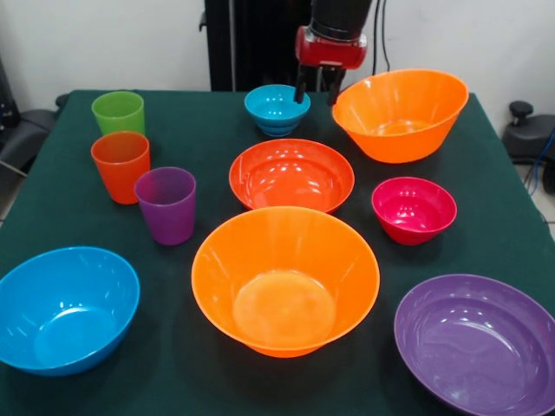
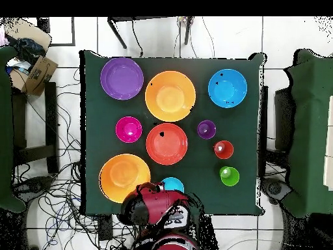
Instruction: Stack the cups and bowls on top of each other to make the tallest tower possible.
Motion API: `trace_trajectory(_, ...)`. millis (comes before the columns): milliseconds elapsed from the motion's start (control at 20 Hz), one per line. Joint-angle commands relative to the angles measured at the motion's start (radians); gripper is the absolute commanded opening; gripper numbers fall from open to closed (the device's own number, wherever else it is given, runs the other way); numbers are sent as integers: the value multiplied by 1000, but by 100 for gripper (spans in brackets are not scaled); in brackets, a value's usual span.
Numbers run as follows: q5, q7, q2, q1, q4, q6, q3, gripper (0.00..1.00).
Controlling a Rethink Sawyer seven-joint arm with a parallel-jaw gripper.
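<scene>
My gripper [image 1: 316,92] hangs at the table's far side, between the small teal-blue bowl [image 1: 277,108] and a large orange bowl [image 1: 401,114]. It is open and holds nothing. The green cup [image 1: 118,111], orange cup [image 1: 120,165] and purple cup [image 1: 166,204] stand upright in a row at the left. The shallow red-orange bowl [image 1: 291,175] sits mid-table, with the small magenta bowl [image 1: 414,209] to its right. The second large orange bowl [image 1: 284,279], the large blue bowl [image 1: 65,308] and the large purple bowl [image 1: 477,340] line the near edge. Every piece stands alone, and no tower stands.
The dark green table [image 1: 199,139] is square with edges on all sides. In the overhead view my arm [image 2: 156,208] covers the table edge beside the teal-blue bowl [image 2: 172,185]. Cables and boxes lie on the floor [image 2: 58,195] around the table.
</scene>
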Motion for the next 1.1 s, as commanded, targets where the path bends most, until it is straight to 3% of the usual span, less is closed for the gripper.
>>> trace_trajectory(50,19,170,61,30,-27,-73,8,100)
trace_trajectory(600,-7,156,17,-46,17,-40,98,100)
trace_trajectory(1100,-18,149,53,-42,0,-68,79,100)
